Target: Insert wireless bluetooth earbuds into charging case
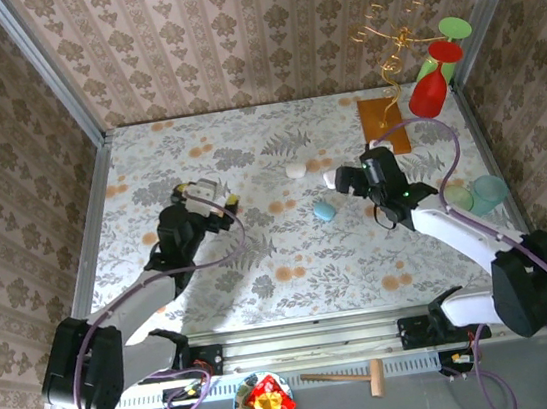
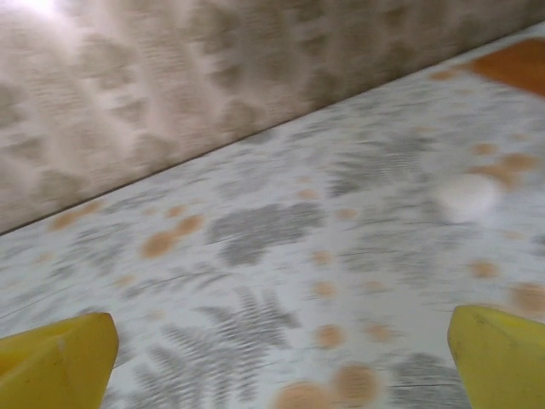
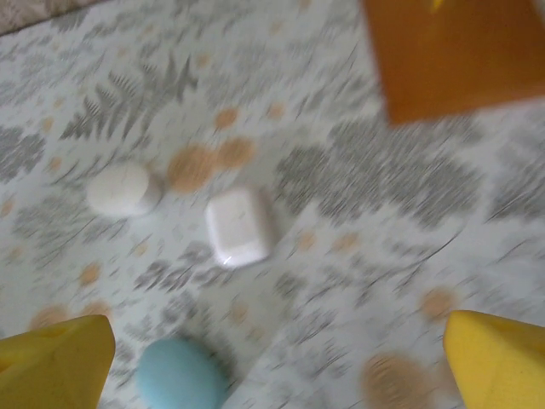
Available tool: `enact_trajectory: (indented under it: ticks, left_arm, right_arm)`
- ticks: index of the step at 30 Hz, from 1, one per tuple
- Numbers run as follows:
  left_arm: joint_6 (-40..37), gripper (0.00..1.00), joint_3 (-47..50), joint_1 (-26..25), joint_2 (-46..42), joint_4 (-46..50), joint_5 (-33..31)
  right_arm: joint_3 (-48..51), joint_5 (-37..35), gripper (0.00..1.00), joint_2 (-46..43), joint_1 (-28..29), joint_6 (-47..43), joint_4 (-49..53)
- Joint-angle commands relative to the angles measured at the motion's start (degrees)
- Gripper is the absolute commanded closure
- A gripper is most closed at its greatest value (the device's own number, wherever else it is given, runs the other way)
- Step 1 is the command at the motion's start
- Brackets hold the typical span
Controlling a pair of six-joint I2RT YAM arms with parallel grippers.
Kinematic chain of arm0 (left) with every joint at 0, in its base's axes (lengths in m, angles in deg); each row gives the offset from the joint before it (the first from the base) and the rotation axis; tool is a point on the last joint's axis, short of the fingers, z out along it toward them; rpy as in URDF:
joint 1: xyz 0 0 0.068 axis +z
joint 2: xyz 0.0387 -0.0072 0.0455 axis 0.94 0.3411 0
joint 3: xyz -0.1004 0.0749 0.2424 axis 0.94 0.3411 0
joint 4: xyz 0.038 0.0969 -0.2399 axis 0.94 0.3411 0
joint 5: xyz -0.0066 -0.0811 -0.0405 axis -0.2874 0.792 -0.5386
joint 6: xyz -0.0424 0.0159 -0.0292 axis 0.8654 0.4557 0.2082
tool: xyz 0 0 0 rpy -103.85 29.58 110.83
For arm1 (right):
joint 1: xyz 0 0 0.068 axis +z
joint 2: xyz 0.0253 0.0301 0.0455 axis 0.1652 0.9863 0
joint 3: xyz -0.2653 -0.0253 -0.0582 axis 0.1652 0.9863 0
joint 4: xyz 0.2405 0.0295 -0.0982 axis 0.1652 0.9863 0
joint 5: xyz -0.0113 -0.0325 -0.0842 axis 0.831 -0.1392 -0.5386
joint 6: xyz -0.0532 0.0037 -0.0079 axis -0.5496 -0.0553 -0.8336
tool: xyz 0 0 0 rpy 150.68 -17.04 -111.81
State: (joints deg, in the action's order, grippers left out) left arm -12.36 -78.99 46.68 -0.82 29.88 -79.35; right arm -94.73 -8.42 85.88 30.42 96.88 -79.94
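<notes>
Three closed cases lie mid-table: a round white case (image 1: 296,169) (image 3: 123,189), a squarish white case (image 1: 331,178) (image 3: 240,226) and a light blue case (image 1: 325,211) (image 3: 180,377). The earbuds are out of view. My right gripper (image 1: 347,181) (image 3: 277,365) hovers open just right of the squarish case, its yellow fingertips (image 3: 60,362) wide apart with nothing between them. Farther left, my left gripper (image 1: 207,195) (image 2: 281,362) is open and empty over bare cloth. The round white case (image 2: 467,196) shows blurred ahead of it to the right.
An orange mat (image 1: 383,114) (image 3: 460,51) lies at the back right, beside red and green goblets (image 1: 430,91) and a gold wire stand (image 1: 388,43). Pale cups (image 1: 479,195) sit at the right edge. Walls enclose the table (image 1: 263,276) on three sides.
</notes>
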Motion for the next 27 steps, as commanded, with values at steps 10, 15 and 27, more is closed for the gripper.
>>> enact_trajectory:
  ticks: [10,15,27]
  left_arm:
    - [-0.3,0.00,6.1,15.0,14.1,-18.6,-5.5]
    - [3.8,0.00,5.0,19.6,20.1,-22.3,-1.6]
    - [5.6,0.00,1.1,22.7,23.4,-17.5,3.4]
  right_arm:
    - [14.2,-7.1,0.00,3.1,-10.2,-26.2,-31.9]
    - [18.8,1.3,0.00,8.9,-16.0,-24.4,-44.6]
    - [21.7,13.8,0.00,14.7,-20.7,-23.3,-54.8]
